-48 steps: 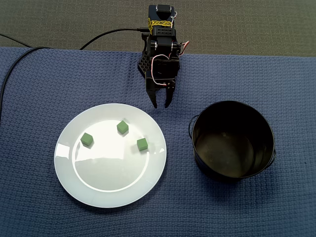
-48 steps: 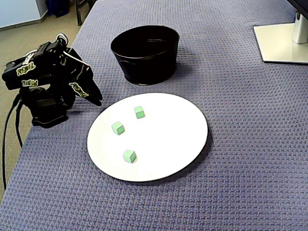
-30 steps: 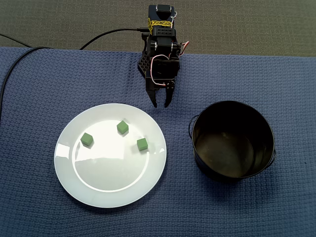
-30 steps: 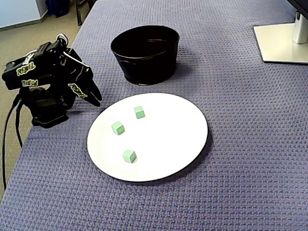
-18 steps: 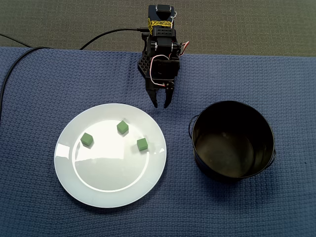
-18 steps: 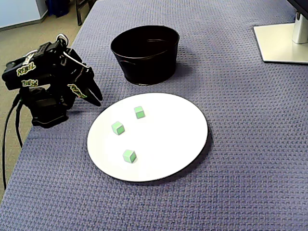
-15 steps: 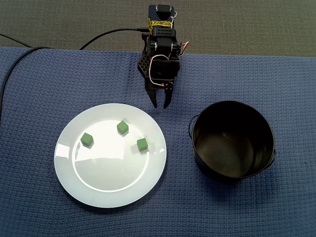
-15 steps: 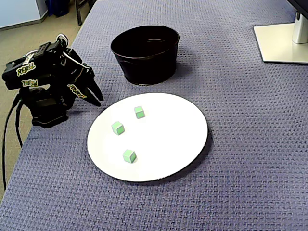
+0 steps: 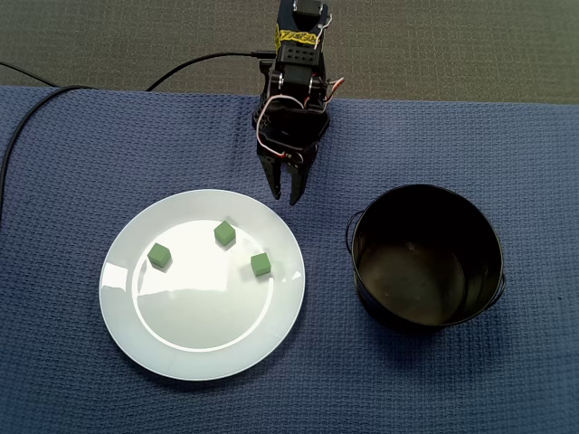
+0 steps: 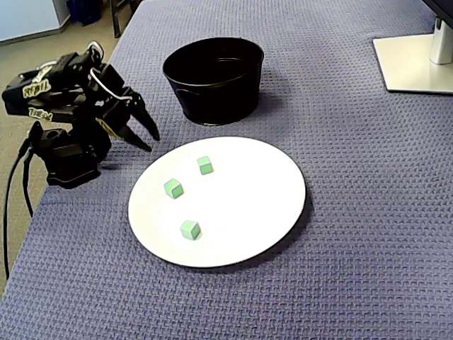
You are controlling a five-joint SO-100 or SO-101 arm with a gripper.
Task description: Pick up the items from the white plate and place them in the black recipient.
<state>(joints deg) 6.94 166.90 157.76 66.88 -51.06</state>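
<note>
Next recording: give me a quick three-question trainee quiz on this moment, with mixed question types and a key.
1. How many green cubes lie on the white plate?
2. True or false: the black bucket already holds a cube.
3. In the fixed view from above, where is the gripper?
A) over the bucket, shut on a cube
B) just off the plate's upper rim, nearly shut and holding nothing
C) touching the middle cube

Key: 1) three; 2) false; 3) B
</note>
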